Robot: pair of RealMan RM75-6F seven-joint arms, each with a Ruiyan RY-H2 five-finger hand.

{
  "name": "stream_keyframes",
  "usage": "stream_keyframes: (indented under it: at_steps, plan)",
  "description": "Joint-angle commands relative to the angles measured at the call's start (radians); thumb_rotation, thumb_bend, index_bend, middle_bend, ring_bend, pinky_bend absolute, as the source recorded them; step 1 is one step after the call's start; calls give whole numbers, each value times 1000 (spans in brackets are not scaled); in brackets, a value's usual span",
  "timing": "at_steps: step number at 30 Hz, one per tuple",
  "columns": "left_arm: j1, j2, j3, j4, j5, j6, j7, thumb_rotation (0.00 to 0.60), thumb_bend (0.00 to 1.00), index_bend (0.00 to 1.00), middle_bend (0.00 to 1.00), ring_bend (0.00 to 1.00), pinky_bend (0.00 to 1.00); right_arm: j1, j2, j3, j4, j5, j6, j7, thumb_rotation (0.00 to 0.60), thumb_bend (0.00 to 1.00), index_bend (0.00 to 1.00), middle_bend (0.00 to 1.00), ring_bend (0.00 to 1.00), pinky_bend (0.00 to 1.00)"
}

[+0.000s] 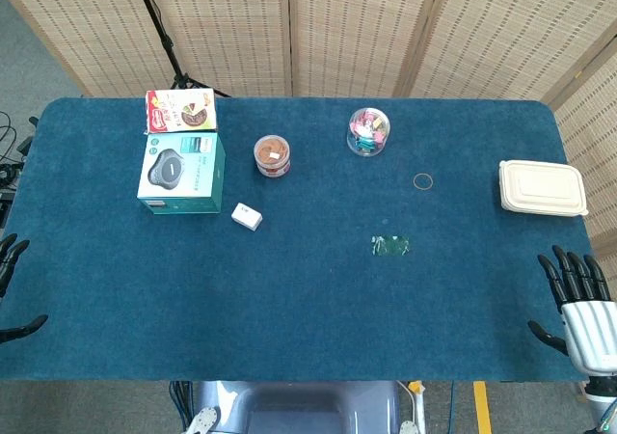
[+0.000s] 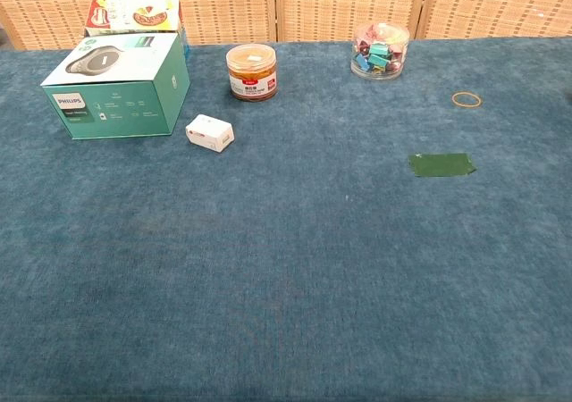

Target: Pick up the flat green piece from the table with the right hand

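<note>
The flat green piece [image 1: 390, 246] lies on the blue table cloth, right of centre; the chest view shows the green piece [image 2: 441, 164] as a dark green rectangle. My right hand [image 1: 578, 304] hovers at the table's right edge, fingers spread and holding nothing, well to the right of the piece. My left hand [image 1: 12, 289] shows only as dark fingers at the left edge, apart and empty. Neither hand appears in the chest view.
A teal Philips box [image 1: 181, 173] with a snack packet [image 1: 180, 111] behind it stands at the left. A small white box [image 1: 247, 216], an orange-lidded jar [image 1: 272, 155], a clear tub of clips [image 1: 368, 131], a rubber band [image 1: 423, 180] and a white lidded container [image 1: 542, 188] surround the piece.
</note>
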Motion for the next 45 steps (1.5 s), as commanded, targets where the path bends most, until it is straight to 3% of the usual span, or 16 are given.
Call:
stream_keyframes:
  at_steps: [1, 10, 19, 25, 36, 45]
  plan:
    - [0, 0, 0, 0, 0, 0, 0, 600, 0, 0, 0, 0, 73, -2, -5, 0, -3, 6, -6, -21, 600, 0, 0, 0, 0, 0]
    - [-1, 4, -3, -2, -7, -1, -7, 600, 0, 0, 0, 0, 73, 15, -22, -4, 10, -6, -35, -19, 600, 0, 0, 0, 0, 0]
    - [-4, 8, -13, -4, -30, -10, -17, 600, 0, 0, 0, 0, 73, 126, -35, 0, 16, -55, -168, -37, 600, 0, 2, 0, 0, 0]
    - [-10, 0, -19, -11, -49, -20, 14, 600, 0, 0, 0, 0, 73, 232, -53, 19, -9, -48, -315, -42, 600, 0, 37, 0, 0, 0]
    - [-17, -7, -33, -27, -94, -34, 51, 600, 0, 0, 0, 0, 73, 399, -201, 67, 118, -32, -470, -78, 600, 0, 90, 0, 0, 0]
    - [-20, -9, -40, -33, -113, -40, 63, 600, 0, 0, 0, 0, 73, 470, -283, 90, 171, 14, -533, -109, 600, 0, 108, 0, 0, 0]
